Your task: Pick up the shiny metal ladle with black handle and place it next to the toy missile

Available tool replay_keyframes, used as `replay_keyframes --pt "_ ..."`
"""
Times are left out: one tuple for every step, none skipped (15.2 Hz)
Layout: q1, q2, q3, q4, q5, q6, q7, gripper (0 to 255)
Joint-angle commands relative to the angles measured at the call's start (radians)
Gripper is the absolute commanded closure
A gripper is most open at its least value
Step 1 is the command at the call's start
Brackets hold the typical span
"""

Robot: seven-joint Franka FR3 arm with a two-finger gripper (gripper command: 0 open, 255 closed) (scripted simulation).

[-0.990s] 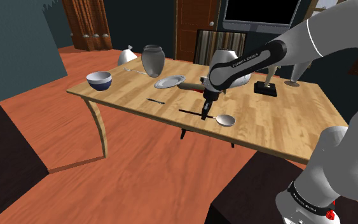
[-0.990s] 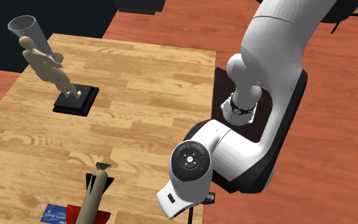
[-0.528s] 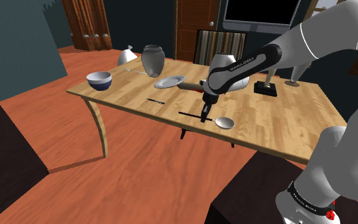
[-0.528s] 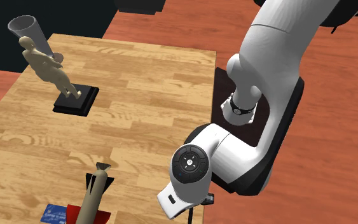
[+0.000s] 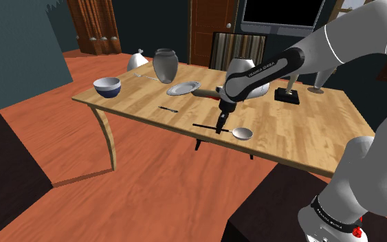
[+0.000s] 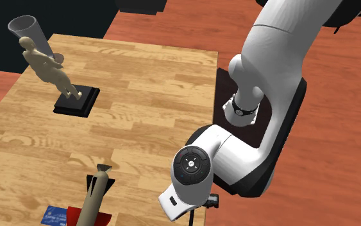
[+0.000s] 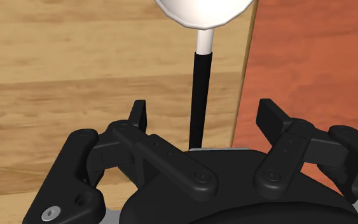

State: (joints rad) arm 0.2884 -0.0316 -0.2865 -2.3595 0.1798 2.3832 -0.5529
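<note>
The ladle lies flat on the wooden table [image 5: 302, 130] near its front edge, with its shiny round bowl [image 5: 242, 133] toward the shoulder view's right and its thin black handle [image 5: 204, 125] pointing left. My black gripper [image 5: 220, 126] points down over the handle, just beside the bowl. In the wrist view the gripper [image 7: 206, 114] is open. Its fingers [image 7: 139, 113] stand well apart on either side of the black handle [image 7: 199, 89] without touching it. The toy missile [image 6: 95, 190], tan with dark fins, lies on the table beside my arm in the second exterior view.
A blue-and-white bowl [image 5: 106, 86], a grey vase [image 5: 165, 65] and a metal plate [image 5: 183, 88] stand on the table's far left part. A tan figurine on a black base [image 6: 57, 74] and a glass [image 6: 26, 27] stand further along. The table edge runs close beside the ladle.
The fingers, shut on the ladle handle a second ago, now stand apart. The ladle has come down slightly and rests on the table.
</note>
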Motion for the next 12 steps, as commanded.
replay_keyframes --pt "-0.003 -0.025 -0.002 0.01 -0.016 -0.033 0.011 0" --pt "-0.006 -0.048 -0.003 0.021 -0.03 -0.066 0.02 0" --pt "-0.008 -0.07 -0.004 0.034 -0.042 -0.099 0.029 0" --pt "-0.011 -0.086 -0.004 0.045 -0.051 -0.125 0.035 0" --pt "-0.011 -0.086 -0.004 0.045 -0.051 -0.125 0.035 0" --pt "-0.011 -0.086 -0.004 0.045 -0.051 -0.125 0.035 0" --pt "-0.011 -0.086 -0.004 0.045 -0.051 -0.125 0.035 0" --pt "-0.011 -0.086 -0.004 0.045 -0.051 -0.125 0.035 0" --pt "-0.011 -0.086 -0.004 0.045 -0.051 -0.125 0.035 0" --pt "-0.011 -0.086 -0.004 0.045 -0.051 -0.125 0.035 0" --pt "-0.011 -0.086 -0.004 0.045 -0.051 -0.125 0.035 0" --pt "-0.011 -0.086 -0.004 0.045 -0.051 -0.125 0.035 0"
